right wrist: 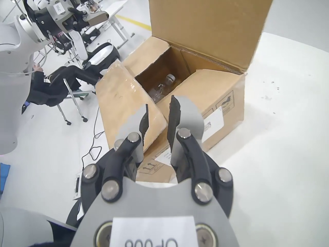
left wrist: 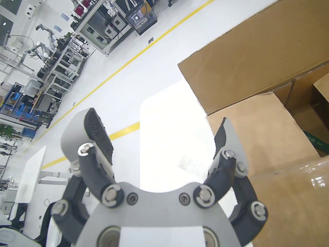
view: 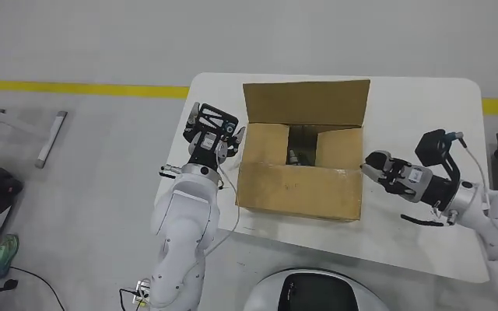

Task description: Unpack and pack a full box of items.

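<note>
A brown cardboard box [view: 299, 186] stands in the middle of the white table [view: 432, 117]. Its far flap [view: 306, 101] stands upright, while the side and near flaps are folded in around a gap [view: 302, 148]. Through the gap I see a clear bottle [right wrist: 164, 88] and a green item [left wrist: 316, 140]. My left gripper [view: 218, 118] [left wrist: 159, 124] hovers just off the box's left side, open and holding nothing. My right gripper [view: 372, 165] [right wrist: 160, 111] sits close to the box's right edge, its fingers a narrow gap apart with nothing between them.
Bare table surface lies to the right of the box [right wrist: 282, 129] and beyond the left gripper [left wrist: 167, 119]. A yellow floor line [view: 93, 88] runs behind the table. The table's front edge [view: 350, 249] is close to the box.
</note>
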Robot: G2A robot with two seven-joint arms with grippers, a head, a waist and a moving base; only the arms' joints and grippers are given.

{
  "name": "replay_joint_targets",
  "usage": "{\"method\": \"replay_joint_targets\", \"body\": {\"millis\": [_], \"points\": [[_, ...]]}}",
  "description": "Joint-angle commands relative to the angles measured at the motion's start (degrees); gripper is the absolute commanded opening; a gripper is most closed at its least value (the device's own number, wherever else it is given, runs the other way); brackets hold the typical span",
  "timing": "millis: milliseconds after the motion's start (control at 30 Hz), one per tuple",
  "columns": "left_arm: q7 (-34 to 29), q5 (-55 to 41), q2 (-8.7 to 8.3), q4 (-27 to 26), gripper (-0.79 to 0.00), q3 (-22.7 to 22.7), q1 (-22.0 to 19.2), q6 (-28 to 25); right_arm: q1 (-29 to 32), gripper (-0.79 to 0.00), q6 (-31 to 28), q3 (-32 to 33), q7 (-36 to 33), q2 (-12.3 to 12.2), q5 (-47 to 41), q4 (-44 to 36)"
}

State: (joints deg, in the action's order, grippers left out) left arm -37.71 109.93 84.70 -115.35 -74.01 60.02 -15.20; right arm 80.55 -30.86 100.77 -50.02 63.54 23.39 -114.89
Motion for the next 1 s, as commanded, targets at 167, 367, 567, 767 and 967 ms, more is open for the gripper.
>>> {"method": "replay_joint_targets", "body": {"millis": [167,367,567,767,967], "points": [[0.0,0.0,0.00,0.0,0.000,0.0,0.0,0.0,-3.4,-0.480,0.4,-2.8,-3.8,-0.7,-1.4,3.2],[0.0,0.0,0.00,0.0,0.000,0.0,0.0,0.0,-3.3,-0.493,0.1,-2.9,-6.1,-1.4,-4.3,4.1],[0.0,0.0,0.00,0.0,0.000,0.0,0.0,0.0,-2.7,-0.505,-1.5,-2.4,-9.7,-2.2,-10.1,4.5],[0.0,0.0,0.00,0.0,0.000,0.0,0.0,0.0,-1.9,-0.739,-4.0,-1.8,-13.3,-3.1,-14.0,4.1],[0.0,0.0,0.00,0.0,0.000,0.0,0.0,0.0,-0.8,-0.785,-5.7,-1.1,-13.2,-3.8,-13.8,1.9]]}}
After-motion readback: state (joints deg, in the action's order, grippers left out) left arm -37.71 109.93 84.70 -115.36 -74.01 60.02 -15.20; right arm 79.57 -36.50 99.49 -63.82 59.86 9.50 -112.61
